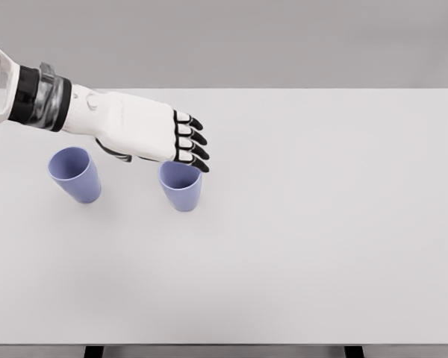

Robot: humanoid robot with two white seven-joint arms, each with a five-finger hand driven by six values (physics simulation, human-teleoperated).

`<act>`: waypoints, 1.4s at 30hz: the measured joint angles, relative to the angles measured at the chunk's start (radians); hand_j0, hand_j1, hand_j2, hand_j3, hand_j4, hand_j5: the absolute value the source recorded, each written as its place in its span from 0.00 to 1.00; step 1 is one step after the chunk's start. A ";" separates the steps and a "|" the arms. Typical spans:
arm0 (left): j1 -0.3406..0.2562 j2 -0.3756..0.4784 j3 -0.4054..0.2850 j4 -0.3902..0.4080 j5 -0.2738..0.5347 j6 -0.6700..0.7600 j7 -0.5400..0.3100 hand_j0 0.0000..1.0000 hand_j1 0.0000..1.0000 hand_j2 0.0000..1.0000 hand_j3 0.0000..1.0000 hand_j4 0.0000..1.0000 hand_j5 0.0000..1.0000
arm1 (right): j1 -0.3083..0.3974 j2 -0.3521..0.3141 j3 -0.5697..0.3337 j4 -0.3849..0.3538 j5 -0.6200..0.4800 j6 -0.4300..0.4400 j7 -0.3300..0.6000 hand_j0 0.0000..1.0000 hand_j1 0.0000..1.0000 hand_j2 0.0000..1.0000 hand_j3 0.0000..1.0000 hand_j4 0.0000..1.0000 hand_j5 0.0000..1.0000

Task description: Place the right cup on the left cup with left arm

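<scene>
Here, from the head camera, I see a pale grey surface [321, 224] carrying two lavender-blue cups, both upright with their mouths open upward. The left cup [75, 174] stands near the surface's left side; the right cup [181, 186] stands a short way to its right, apart from it, with bare surface between them. Nothing else lies around the cups, and nothing blocks the path from one to the other. My left arm [37, 95] enters from the upper left and reaches across above the left cup. The left hand [153, 133] is held flat, palm down, its four black-tipped fingers [193, 142] extended side by side over the far rim of the right cup. The fingers are relaxed and hold nothing; I cannot tell whether they touch the rim.
</scene>
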 measured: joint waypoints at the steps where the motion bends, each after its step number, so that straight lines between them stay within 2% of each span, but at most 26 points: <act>1: 0.002 -0.009 -0.002 0.001 -0.010 0.000 0.000 1.00 1.00 1.00 1.00 1.00 1.00 | 0.000 0.000 0.000 0.000 0.000 0.000 0.000 1.00 1.00 1.00 1.00 1.00 1.00; 5: 0.038 -0.027 -0.010 0.003 -0.041 0.000 0.000 1.00 1.00 1.00 1.00 1.00 1.00 | 0.000 0.000 0.000 0.000 0.000 0.000 -0.001 1.00 1.00 1.00 1.00 1.00 1.00; 16: 0.084 -0.072 -0.018 0.022 -0.079 0.000 -0.001 0.99 0.99 0.99 0.99 0.99 0.99 | 0.000 0.000 0.000 0.000 0.000 0.000 0.000 1.00 1.00 1.00 1.00 1.00 1.00; 24: 0.087 -0.095 -0.017 0.065 -0.100 0.000 -0.001 1.00 1.00 1.00 1.00 1.00 1.00 | 0.000 0.000 0.000 0.000 0.000 0.000 0.000 1.00 1.00 1.00 1.00 1.00 1.00; 33: 0.123 -0.145 -0.017 0.123 -0.114 0.000 0.000 1.00 1.00 1.00 1.00 1.00 1.00 | 0.000 0.000 0.000 0.000 0.000 0.000 0.000 1.00 1.00 1.00 1.00 1.00 1.00; 42: 0.150 -0.159 -0.017 0.183 -0.130 0.000 0.001 1.00 1.00 1.00 1.00 1.00 1.00 | 0.000 0.000 0.000 0.000 0.000 0.000 0.000 1.00 1.00 1.00 1.00 1.00 1.00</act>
